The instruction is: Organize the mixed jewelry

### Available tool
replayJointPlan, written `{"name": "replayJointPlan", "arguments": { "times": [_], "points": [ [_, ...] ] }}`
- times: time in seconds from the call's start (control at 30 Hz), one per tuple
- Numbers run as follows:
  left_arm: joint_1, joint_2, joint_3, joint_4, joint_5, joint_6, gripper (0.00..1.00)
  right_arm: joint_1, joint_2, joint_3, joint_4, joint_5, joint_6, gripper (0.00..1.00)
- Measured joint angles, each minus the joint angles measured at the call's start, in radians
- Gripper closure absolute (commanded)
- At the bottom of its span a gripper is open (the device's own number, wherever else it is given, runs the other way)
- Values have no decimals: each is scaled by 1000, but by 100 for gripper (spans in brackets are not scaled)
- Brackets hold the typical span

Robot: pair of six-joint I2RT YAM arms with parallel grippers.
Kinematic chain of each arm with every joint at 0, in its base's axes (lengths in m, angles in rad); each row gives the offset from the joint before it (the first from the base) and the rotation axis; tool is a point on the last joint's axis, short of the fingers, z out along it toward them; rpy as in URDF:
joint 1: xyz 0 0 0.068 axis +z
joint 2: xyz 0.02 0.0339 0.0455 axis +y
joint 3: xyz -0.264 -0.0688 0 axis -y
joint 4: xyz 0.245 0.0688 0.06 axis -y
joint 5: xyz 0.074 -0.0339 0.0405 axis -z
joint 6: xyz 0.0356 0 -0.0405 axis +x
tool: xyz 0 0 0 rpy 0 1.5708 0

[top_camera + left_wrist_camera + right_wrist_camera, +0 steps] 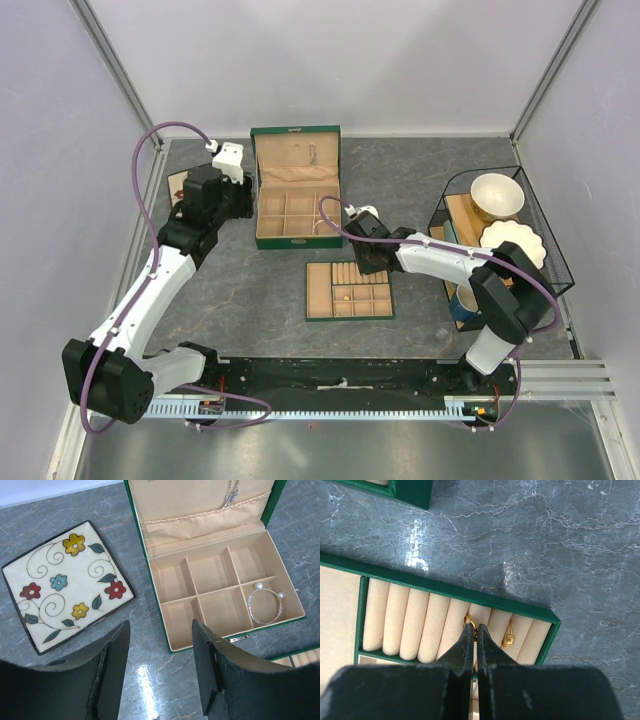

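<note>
Gold shows at the right gripper's [474, 627] closed fingertips: a small gold ring [467, 620] sits against them on the tan tray's [470, 592] ring rolls, pinched or not I cannot tell. Another gold piece [509, 639] rests in the rolls just beside. Farther back, the left gripper [160, 625] hangs open over the table between a floral dish [70, 585] and the green box [200, 500], whose near right compartment holds the silvery bangle [259, 586].
</note>
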Motion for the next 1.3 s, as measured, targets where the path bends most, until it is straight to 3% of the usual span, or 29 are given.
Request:
{"name": "replayJointPlan", "arguments": {
  "times": [1.3],
  "points": [
    [2,-11,-10,10,19,0,41,55,94,120,-71,54,11,100]
  ]
}}
